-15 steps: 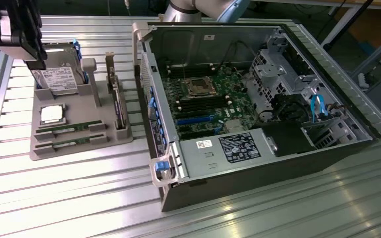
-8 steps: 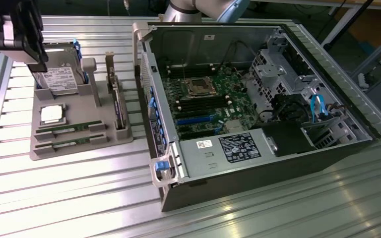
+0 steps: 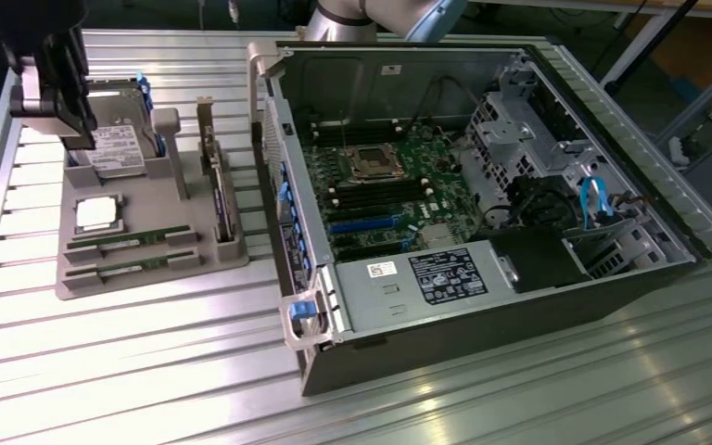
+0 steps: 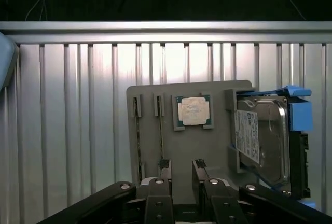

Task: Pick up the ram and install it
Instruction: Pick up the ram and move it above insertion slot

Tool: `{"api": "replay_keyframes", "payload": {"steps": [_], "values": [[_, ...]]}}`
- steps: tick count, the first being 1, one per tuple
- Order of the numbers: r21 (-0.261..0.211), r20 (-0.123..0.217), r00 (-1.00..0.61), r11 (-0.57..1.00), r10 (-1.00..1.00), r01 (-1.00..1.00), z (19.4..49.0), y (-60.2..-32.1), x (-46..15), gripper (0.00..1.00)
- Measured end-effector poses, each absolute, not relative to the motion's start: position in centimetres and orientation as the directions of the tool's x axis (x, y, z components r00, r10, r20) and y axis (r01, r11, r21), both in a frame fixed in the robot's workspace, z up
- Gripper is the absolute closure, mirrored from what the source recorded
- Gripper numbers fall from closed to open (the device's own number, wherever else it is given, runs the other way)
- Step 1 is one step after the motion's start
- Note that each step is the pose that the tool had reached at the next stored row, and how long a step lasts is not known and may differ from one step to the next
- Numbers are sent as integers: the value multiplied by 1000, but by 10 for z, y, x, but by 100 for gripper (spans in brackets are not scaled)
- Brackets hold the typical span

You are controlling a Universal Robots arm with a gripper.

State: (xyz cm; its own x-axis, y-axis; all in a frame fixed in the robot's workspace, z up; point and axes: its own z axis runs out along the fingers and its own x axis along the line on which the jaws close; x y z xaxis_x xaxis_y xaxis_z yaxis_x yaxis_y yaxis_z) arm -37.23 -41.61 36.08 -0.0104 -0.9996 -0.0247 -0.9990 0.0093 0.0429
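Note:
Two ram sticks, thin green boards, stand on edge in slots of a grey holder tray (image 3: 146,283): one ram stick (image 3: 127,243) and a second (image 3: 131,267) just in front of it. In the wrist view they are narrow strips, one (image 4: 137,141) and the other (image 4: 160,136). My gripper (image 3: 78,139) hangs over the tray's far end, above the hard drive (image 3: 119,148), well away from the sticks. In the wrist view the gripper (image 4: 181,169) is open, with nothing between its dark fingertips (image 4: 165,168).
The tray also holds a silver-topped CPU (image 3: 96,213) and a green expansion card (image 3: 220,195) on edge. On the exterior view's right an open computer case (image 3: 492,306) shows its motherboard (image 3: 387,199), with black memory slots below the CPU socket (image 3: 375,165). The table (image 3: 146,371) is ribbed metal.

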Motion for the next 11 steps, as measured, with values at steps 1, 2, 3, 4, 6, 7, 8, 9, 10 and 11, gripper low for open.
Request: {"api": "replay_keyframes", "payload": {"steps": [1, 2, 3, 4, 6, 7, 8, 9, 10, 11], "values": [[43, -25, -10, 9, -1000, -999, 358, -416, -372, 70], [43, -26, -10, 9, -1000, -999, 356, -416, -372, 70], [43, -26, -10, 9, -1000, -999, 354, -416, -372, 70], [43, -27, -10, 9, -1000, -999, 352, -416, -372, 70], [43, -27, -10, 9, -1000, -999, 348, -416, -372, 70], [43, -28, -10, 9, -1000, -999, 345, -416, -372, 70], [43, -29, -10, 9, -1000, -999, 343, -416, -372, 70], [43, -30, -10, 8, -1000, -999, 340, -416, -372, 70], [43, -30, -9, 8, -1000, -999, 338, -417, -372, 70], [43, -30, -9, 8, -999, -999, 337, -417, -372, 70]]}}
